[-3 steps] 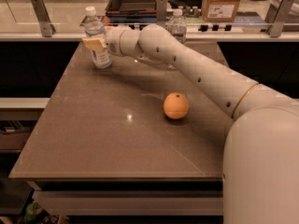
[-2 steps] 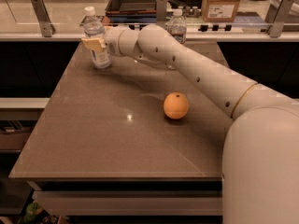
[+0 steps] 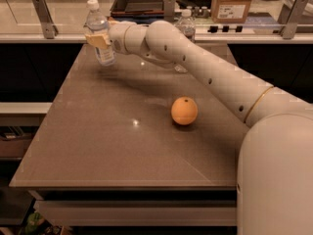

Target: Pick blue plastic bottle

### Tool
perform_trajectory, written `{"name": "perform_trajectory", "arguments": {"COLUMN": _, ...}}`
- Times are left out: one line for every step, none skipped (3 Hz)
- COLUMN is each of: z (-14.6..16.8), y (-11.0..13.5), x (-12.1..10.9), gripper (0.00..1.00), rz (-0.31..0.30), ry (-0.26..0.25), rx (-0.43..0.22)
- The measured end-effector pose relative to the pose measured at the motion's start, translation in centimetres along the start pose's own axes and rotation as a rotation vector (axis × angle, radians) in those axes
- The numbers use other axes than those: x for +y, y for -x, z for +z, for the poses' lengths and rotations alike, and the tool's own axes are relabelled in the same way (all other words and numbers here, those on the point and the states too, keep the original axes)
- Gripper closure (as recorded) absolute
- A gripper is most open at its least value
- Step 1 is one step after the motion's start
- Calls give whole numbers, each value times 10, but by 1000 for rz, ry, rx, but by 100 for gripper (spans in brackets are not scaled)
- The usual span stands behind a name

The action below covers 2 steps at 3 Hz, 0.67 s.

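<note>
Blue plastic bottle [image 3: 104,54]: bluish-clear, white cap, pale label. Tan-yellow gripper [image 3: 98,39] clamped round it, above the far-left corner of the table [image 3: 98,146]. Table plain grey-brown, glossy. Arm [image 3: 210,77] cream-white, dark dots, thin gold ring. Orange [image 3: 184,110] solid orange. Behind: clear bottle [image 3: 186,26], brown cardboard box [image 3: 234,3] with white label, dark tray [image 3: 142,1] with rust-red rim.

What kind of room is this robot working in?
Probably an office or lab workspace: a table, with a cardboard box and dark tray behind it. The gripper holds the blue plastic bottle at the table's far left.
</note>
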State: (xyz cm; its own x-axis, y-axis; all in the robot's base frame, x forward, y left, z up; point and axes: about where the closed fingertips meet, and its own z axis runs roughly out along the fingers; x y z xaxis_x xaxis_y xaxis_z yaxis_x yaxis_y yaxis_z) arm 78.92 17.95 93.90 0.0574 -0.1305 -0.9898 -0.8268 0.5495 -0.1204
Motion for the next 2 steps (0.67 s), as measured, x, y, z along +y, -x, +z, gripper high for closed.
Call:
{"name": "perform_trajectory", "arguments": {"z": -8, "y": 22, "x": -6, "gripper": 100, "rz": -41, "ry": -15, "rx": -21}}
{"name": "perform_trajectory", "arguments": {"z": -17, "y": 47, "x": -15, "gripper": 100, "rz": -89, "ry": -33, "rx": -34}}
